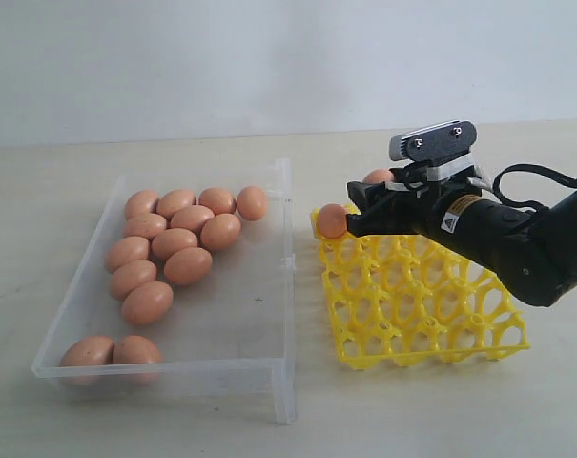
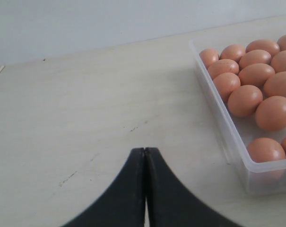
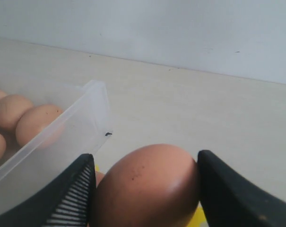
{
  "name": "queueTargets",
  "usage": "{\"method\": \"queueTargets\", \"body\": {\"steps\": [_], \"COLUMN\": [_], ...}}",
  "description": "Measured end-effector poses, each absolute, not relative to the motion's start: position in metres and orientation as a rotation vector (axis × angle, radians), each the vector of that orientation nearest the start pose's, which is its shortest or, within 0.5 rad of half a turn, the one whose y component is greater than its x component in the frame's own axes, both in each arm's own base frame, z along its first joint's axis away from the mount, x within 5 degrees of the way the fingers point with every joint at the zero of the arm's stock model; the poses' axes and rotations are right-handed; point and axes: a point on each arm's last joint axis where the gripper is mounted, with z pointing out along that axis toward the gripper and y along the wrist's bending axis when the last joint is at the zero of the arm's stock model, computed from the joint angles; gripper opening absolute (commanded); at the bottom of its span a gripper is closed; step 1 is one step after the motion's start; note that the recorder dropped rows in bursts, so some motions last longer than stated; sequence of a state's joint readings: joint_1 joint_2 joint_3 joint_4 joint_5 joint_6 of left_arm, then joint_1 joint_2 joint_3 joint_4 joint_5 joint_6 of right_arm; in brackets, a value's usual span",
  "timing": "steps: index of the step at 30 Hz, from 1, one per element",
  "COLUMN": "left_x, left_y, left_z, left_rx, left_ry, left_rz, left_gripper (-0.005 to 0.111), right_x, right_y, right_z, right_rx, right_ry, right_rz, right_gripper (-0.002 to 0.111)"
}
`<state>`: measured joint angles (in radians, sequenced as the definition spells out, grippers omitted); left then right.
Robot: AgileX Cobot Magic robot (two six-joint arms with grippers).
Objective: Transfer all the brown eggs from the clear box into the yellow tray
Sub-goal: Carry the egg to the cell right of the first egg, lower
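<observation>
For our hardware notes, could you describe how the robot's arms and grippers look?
The right arm is black, with a grey camera block, a looped black cable and a warning label. The left gripper and right gripper are black, the right's pads ribbed.

The exterior view looks from the near side, raised and tilted down, wide enough for the clear box point(image 1: 286, 286) on the left and the yellow tray point(image 1: 431, 356) on the right. The left wrist view sits low over the table point(image 2: 86, 104) left of the box, facing far — it catches the box's left wall and the brown eggs point(image 2: 244, 100). The right wrist view, close over the tray's far-left corner, faces far; all three share box and eggs.
</observation>
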<state>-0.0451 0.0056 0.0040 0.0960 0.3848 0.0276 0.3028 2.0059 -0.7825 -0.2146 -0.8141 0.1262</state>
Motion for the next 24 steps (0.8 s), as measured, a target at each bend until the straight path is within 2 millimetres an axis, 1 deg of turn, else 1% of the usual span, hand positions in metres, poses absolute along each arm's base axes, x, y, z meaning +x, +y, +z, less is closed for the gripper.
{"method": "queueTargets", "body": {"steps": [6, 9, 17, 19, 22, 24], "left_x": [0.053, 0.053, 0.053, 0.053, 0.053, 0.053], "left_y": [0.001, 0.001, 0.001, 0.001, 0.001, 0.001], "left_z": [0.177, 0.177, 0.177, 0.177, 0.177, 0.177], "left_rx": [0.127, 0.127, 0.127, 0.127, 0.127, 0.127], "left_ry": [1.873, 1.873, 1.873, 1.873, 1.873, 1.873], "left_rz": [0.083, 0.083, 0.083, 0.083, 0.083, 0.083], "left_gripper": [0.0, 0.0, 0.0, 0.0, 0.0, 0.0], "right_x": [0.353, 0.355, 0.354, 0.354, 0.353, 0.353], "right_y": [0.124, 0.125, 0.125, 0.125, 0.125, 0.126], "right_z": [0.121, 0.12, 0.101, 0.097, 0.092, 0.091], "right_rx": [-0.412, -0.404, -0.407, -0.417, -0.423, -0.418], "right_ry": [1.871, 1.881, 1.946, 1.956, 1.973, 1.977], "right_rz": [0.329, 0.333, 0.339, 0.34, 0.34, 0.345], "right_gripper": [0.0, 0.0, 0.001, 0.005, 0.015, 0.025]}}
